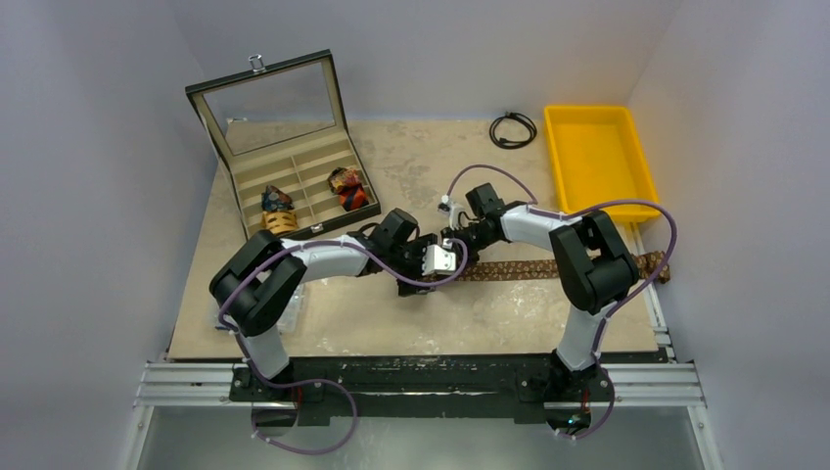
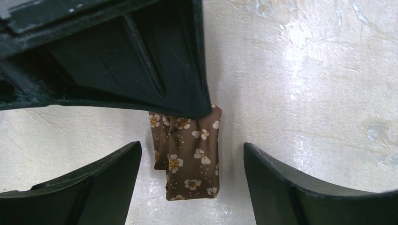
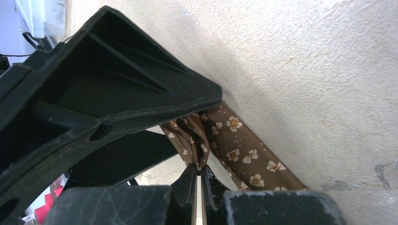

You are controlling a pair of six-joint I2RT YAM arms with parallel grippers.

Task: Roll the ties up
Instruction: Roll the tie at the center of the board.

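A brown tie (image 1: pixel 529 267) with small light flowers lies stretched across the table toward the right edge. Its left end is folded over (image 2: pixel 192 154). My right gripper (image 1: pixel 458 249) is shut on this folded end, pinching the fabric between its tips (image 3: pixel 200 168), with the rest of the tie (image 3: pixel 244 150) running off along the table. My left gripper (image 1: pixel 428 266) is open, and its fingers (image 2: pixel 98 183) straddle the folded end (image 2: pixel 192 146) without touching it. Four rolled ties, two at the left and two at the right (image 1: pixel 349 188), sit in the box.
An open black display box (image 1: pixel 294 162) with its glass lid raised stands at the back left. A yellow tray (image 1: pixel 597 147) is at the back right, with a black cable loop (image 1: pixel 513 129) beside it. A clear packet (image 1: pixel 294 311) lies under my left arm.
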